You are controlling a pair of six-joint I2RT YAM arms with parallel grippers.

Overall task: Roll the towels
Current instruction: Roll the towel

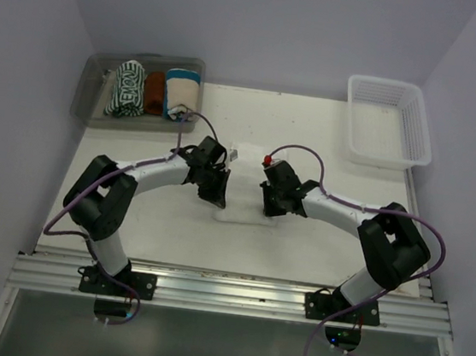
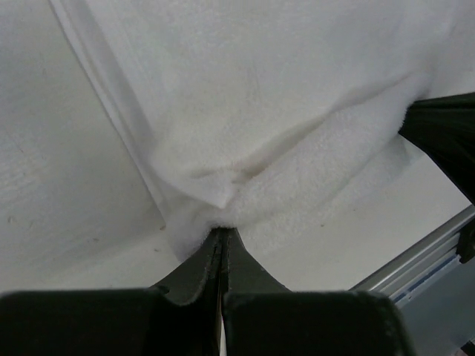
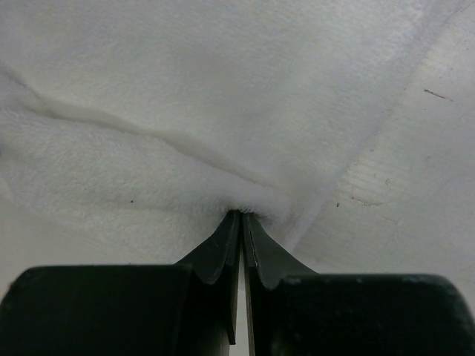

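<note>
Presently, left gripper (image 2: 223, 233): clenched, both black fingers pressed together on a pinched edge of the plain white terry-cloth towel (image 2: 282, 111).
Right gripper (image 3: 242, 215): likewise clamped tight on that towel's edge, with a small fold of cloth bunched at its tips.
Between the grippers: the towel's near edge runs from one pinch to the other over the white table top (image 1: 130, 217), and creases spread away from each grip.
Beyond the fingertips: the rest of the towel spreads away from the arms; its far part is hard to tell from the table.
Far beyond the left gripper, off to its left: a clear plastic bin (image 1: 90, 101) holding a dark green-and-white striped towel bundle (image 1: 128, 88), a rust-brown towel (image 1: 154, 93) and a cream towel with a teal band (image 1: 181, 92), side by side.
Far beyond the right gripper, off to its right: a white plastic lattice basket (image 1: 388, 122).
</note>
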